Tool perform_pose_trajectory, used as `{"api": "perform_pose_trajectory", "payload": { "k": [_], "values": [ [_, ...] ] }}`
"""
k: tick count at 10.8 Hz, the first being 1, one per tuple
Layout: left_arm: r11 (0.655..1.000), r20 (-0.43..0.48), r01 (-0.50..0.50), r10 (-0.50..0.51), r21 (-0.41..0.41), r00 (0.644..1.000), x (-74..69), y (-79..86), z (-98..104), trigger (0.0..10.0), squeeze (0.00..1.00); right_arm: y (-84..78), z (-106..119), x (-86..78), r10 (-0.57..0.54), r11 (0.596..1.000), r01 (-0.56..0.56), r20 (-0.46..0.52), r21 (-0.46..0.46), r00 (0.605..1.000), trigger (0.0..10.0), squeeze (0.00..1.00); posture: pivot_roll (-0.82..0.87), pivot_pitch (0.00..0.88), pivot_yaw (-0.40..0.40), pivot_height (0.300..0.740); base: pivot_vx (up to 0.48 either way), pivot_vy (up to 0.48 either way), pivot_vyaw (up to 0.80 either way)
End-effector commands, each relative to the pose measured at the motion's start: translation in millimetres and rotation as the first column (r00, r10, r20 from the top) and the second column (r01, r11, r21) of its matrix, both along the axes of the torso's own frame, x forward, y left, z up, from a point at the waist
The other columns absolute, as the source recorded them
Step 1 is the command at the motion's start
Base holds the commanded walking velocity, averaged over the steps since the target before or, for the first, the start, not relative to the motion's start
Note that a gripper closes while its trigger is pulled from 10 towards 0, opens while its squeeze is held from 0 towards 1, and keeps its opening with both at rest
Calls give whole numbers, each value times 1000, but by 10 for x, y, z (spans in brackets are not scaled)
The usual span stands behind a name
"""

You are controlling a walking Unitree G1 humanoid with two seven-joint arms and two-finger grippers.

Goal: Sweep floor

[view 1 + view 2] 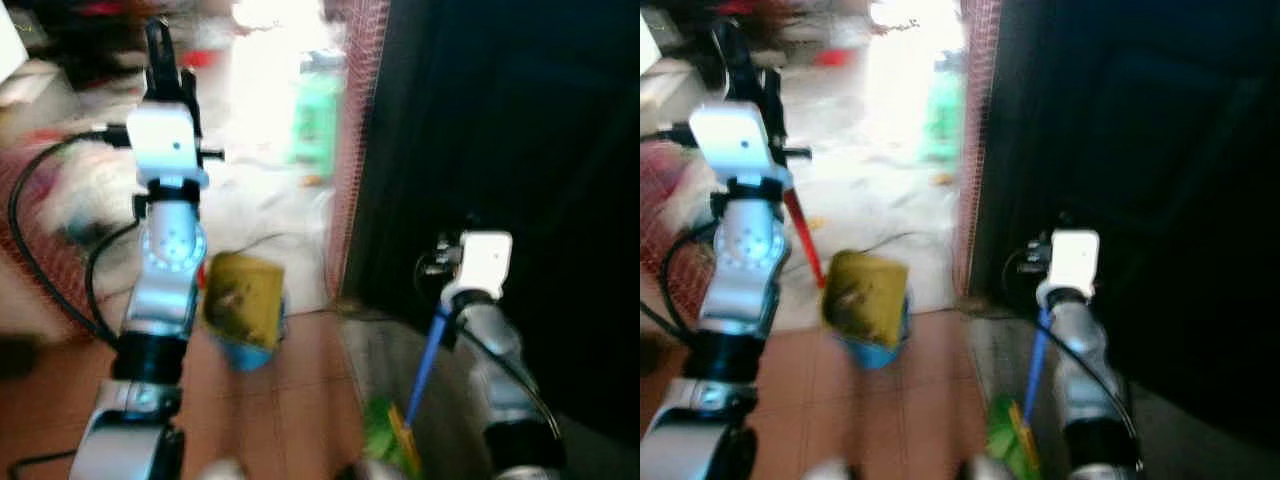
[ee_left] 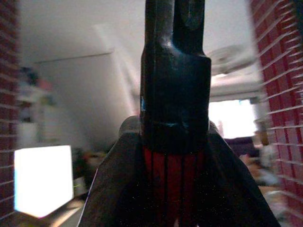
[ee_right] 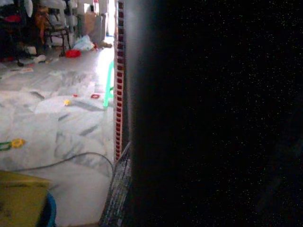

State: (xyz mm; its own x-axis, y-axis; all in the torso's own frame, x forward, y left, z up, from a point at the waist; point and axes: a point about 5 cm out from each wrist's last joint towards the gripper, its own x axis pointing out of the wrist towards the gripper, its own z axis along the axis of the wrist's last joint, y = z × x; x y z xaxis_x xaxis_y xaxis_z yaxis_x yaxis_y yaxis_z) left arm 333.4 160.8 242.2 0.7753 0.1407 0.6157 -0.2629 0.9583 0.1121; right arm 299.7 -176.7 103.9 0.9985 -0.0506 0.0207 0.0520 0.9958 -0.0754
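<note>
The left end effector (image 1: 160,45) is raised high at the robot's left, its black fingers (image 2: 175,71) closed around a red-and-black handle (image 2: 173,184), seen close up in the left wrist view. In the right eye view a red shaft (image 1: 803,238) runs down from that arm toward a yellow dustpan over a separate blue bucket; the blur leaves unclear whether they hang just above the terracotta tile floor (image 1: 290,400) or stand on it. The right arm sits low at the robot's right, by a dark doorway (image 1: 500,130). A blue handle (image 1: 430,355) slants down beside its wrist to a green and yellow head (image 1: 390,435) at the floor, likely the broom. Whether the right end effector is open or shut cannot be told.

Both head views are blurred, which suggests the robot is on the move, though what it is doing with the dustpan and the blue bucket cannot be told. Beyond a brick pillar (image 1: 355,150), the pale marble floor (image 3: 61,137) carries small scattered scraps. The next move probably calls for emptying the dustpan fully and taking it off the bucket.
</note>
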Motion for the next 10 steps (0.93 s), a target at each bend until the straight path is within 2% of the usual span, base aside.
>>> {"api": "perform_pose_trajectory", "payload": {
  "k": [1, 2, 3, 5, 6, 10],
  "values": [
    [997, 84, -82, 81, 7, 993, 12, 112, 249, 10000, 0, -18, 85, 15, -3, 1000, 4, 37, -13, 999, 10000, 0, -93, 0, -30, 740, 0, 0, 0],
    [994, 107, -112, 109, 18, 988, 19, 154, 300, 10000, 0, -18, 84, 12, -3, 1000, 3, 36, -13, 999, 10000, 0, -92, 0, -31, 740, 0, 0, 0],
    [988, 122, -154, 152, 9, 981, 41, 265, 367, 10000, 0, -19, 78, 12, -2, 1000, 3, 35, -12, 999, 10000, 0, -90, 0, -34, 740, 0, 0, 0],
    [980, 143, -196, 193, 10, 971, 72, 365, 430, 10000, 0, -16, 78, 6, 0, 1000, 1, 34, -13, 999, 10000, 0, -96, 0, -36, 740, 339, 306, 0],
    [980, 145, -200, 197, 1, 969, 81, 363, 446, 10000, 0, -19, 78, 2, 0, 1000, 1, 33, -14, 999, 10000, 0, -98, 0, -36, 740, 368, 311, 0],
    [982, 155, -185, 186, -25, 970, 110, 326, 466, 10000, 0, -27, 78, -7, 0, 1000, 1, 31, -17, 1000, 10000, 0, -101, 0, -38, 740, 450, 0, 0]
  ]
}}
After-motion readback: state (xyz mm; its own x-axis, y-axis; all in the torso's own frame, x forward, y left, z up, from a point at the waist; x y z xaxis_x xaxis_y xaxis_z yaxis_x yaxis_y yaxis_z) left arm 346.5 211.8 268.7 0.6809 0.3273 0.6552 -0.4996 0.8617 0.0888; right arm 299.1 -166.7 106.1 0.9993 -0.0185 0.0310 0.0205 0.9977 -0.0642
